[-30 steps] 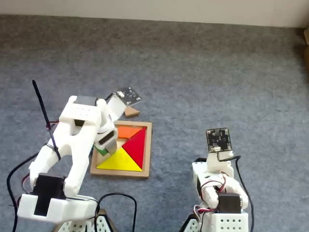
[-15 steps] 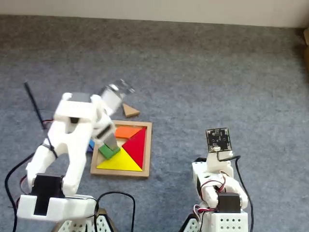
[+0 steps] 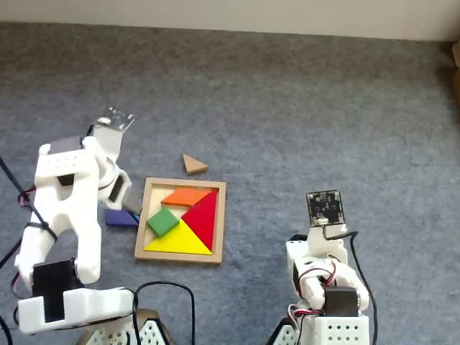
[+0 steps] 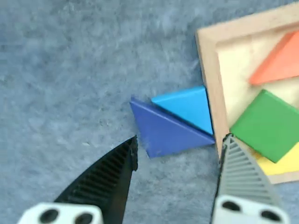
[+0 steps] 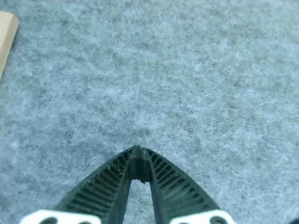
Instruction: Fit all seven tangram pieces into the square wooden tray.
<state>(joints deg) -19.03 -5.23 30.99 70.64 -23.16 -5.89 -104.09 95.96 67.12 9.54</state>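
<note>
Now left end effector (image 4: 181, 139), spread wide & empty, straddles dark blue triangle (image 4: 161, 133) touching light blue triangle (image 4: 187, 106) by tray (image 4: 209, 74) rim, so closing may snag the 2 together or catch the rim.

the carpet (image 3: 302, 108) was a mottled blue-grey and the tray (image 3: 187, 182) pale bare wood. there was an orange piece (image 3: 188, 196), a red triangle (image 3: 205, 218), a green square (image 3: 162, 222), a yellow triangle (image 3: 177, 241), a dark blue triangle (image 4: 164, 134), a light blue triangle (image 4: 188, 108) and a plain tan triangle (image 3: 192, 165)
</note>
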